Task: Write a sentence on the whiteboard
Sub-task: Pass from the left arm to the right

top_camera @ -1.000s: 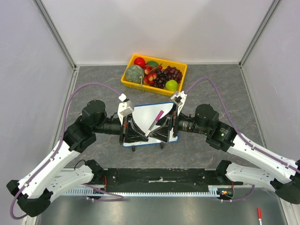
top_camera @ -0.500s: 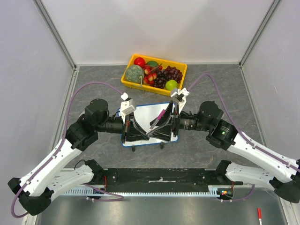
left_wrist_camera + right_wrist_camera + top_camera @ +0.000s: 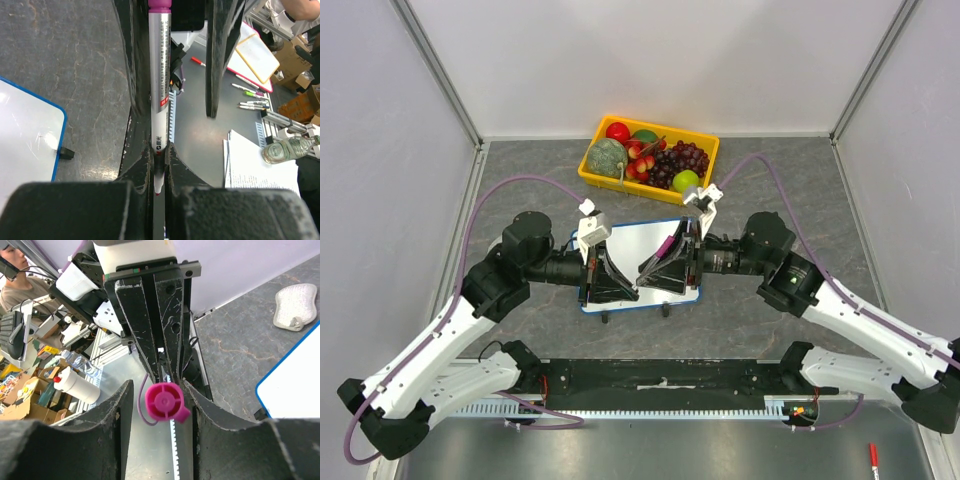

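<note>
Top external view: the right pincer point(image 3: 655, 263) has risen a little at the centre of the frame since a second ago. It meets the left pincer point(image 3: 631, 287) over the whiteboard point(image 3: 638, 238). Its jaws, wide a second ago, have drawn in about halfway.

The left pincer has not changed. It stays clamped tight on the lower barrel of the marker point(image 3: 656, 260), which slants up toward the upper right of the frame. In the left wrist view the marker point(image 3: 160, 75) runs straight up from the closed left pincer point(image 3: 159, 167), with its back end down between the fingers.

In the right wrist view the pink cap point(image 3: 165, 402) sits end-on between the fingers of the right pincer point(image 3: 162, 415). A sliver of gap shows on the cap's left side, and the other finger is at or just beside the clip, so the jaws look narrow but not yet clamped.

The whiteboard lies flat on the tabletop point(image 3: 520, 175) at the centre of the frame, below the yellow fruit basket point(image 3: 592, 172). Its uncovered parts are blank in every view, and the arms hide the rest.

My reading is that the cap is about to be gripped and pulled off while the left pincer holds the barrel. Writing has not begun, so the task is at an early stage.
</note>
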Controlling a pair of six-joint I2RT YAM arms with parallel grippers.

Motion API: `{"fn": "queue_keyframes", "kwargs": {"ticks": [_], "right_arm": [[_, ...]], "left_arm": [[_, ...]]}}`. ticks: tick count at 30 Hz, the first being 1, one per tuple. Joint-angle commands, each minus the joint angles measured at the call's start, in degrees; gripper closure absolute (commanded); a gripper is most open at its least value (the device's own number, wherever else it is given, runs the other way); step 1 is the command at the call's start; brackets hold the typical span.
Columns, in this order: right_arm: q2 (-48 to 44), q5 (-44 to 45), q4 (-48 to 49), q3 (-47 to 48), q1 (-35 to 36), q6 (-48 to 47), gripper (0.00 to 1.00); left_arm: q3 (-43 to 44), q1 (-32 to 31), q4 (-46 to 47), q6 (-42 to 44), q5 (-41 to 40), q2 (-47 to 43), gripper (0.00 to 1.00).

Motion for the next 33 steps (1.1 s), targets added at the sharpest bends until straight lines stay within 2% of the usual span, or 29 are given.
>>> {"fn": "queue_keyframes", "kwargs": {"ticks": [1, 14, 21, 26, 28, 30, 33], "right_arm": [[-2.9, -2.5, 2.3, -0.7, -2.3, 1.2, 0.52], [-0.8, -6.1, 2.0, -3.0, -2.6, 1.3, 0.51], [-0.3, -5.8, 3.1, -3.7, -2.6, 2.3, 0.62], [0.4, -7.0, 5.8, -4.4, -2.6, 4.5, 0.75], [-0.1, -7.2, 6.6, -5.0, -2.6, 5.0, 0.73], [-0.7, -6.5, 6.6, -5.4, -2.6, 5.1, 0.63], [-1.2, -6.1, 5.7, -5.2, -2.6, 4.6, 0.59]], "left_arm": [[-0.7, 0.1, 1.7, 0.5, 2.3, -0.2, 0.98], [-0.9, 0.1, 1.7, 0.6, 2.8, 0.2, 0.98], [-1.2, 0.1, 1.7, 0.5, 3.2, 0.6, 0.98], [-1.6, 0.1, 2.0, 0.5, 3.0, 0.6, 0.98], [-1.7, 0.1, 2.0, 0.4, 3.2, 0.7, 0.98], [-1.8, 0.1, 2.1, 0.4, 3.3, 0.8, 0.98], [-2.0, 0.1, 2.1, 0.5, 3.3, 0.9, 0.98]]}}
